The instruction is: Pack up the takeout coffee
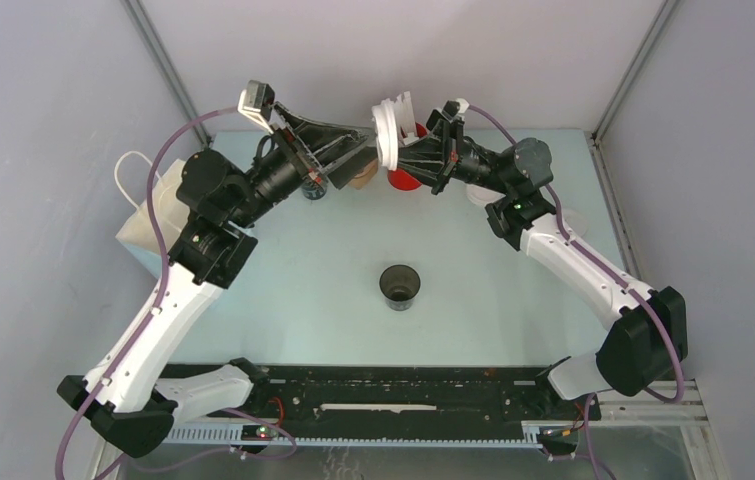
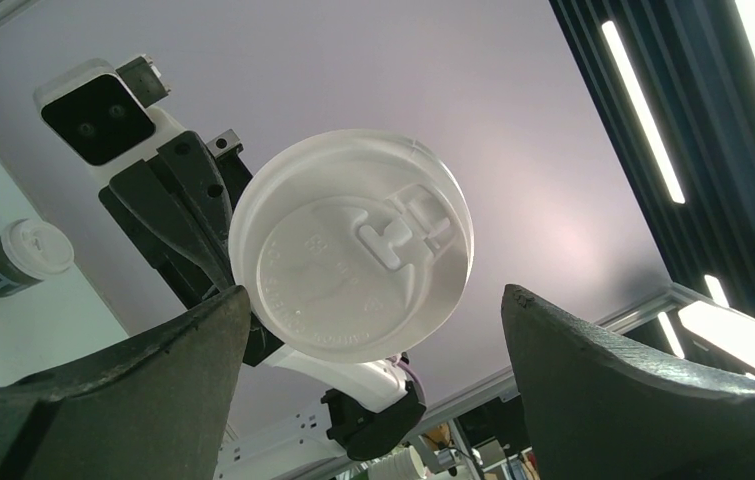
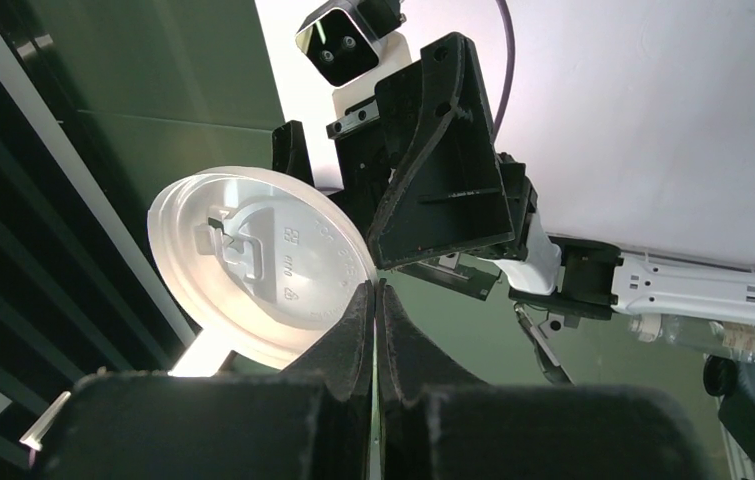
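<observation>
Packing has hardly begun, as I judge it. On the desk (image 1: 293,300) the white bag (image 1: 143,225) stands at the left edge with nothing seen going into it. The red holder (image 1: 405,180) sits at the rear (half hidden behind the arms). The takeout coffee (image 2: 18,258) stands lidded on the desk, well apart from both hands, and it has yet to be picked up. A lidless black cup (image 1: 399,285) stands near the middle. The right hand (image 3: 375,300) is closed tight, pinching the rim of a loose white lid (image 2: 348,250) in the air. The left hand (image 1: 355,156) gapes fully wide just beside that lid, gripping nothing.
</observation>
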Tool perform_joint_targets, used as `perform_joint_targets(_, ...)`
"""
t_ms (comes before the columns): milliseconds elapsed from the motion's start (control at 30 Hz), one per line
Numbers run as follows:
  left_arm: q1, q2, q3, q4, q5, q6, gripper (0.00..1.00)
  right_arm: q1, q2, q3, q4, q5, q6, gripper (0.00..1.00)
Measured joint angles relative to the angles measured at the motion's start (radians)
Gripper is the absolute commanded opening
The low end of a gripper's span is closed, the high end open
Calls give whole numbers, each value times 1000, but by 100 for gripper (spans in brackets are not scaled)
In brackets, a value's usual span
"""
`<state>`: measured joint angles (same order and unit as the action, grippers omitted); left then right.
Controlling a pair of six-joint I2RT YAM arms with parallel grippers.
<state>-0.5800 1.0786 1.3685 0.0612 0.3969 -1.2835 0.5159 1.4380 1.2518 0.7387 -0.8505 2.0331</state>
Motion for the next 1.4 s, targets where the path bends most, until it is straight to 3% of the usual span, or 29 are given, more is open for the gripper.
perform_joint_targets(900, 1, 3, 0, -74, 0, 6, 100, -2, -21, 0, -128, -30, -49, 1)
perform_joint_targets(1233, 1, 3, -3, -52, 0, -19, 88, -2, -24, 0, -110, -28, -47, 1)
perform_joint_targets(1400, 1, 3, -8, -50, 0, -18, 92, -4, -24, 0, -119, -29, -52, 1)
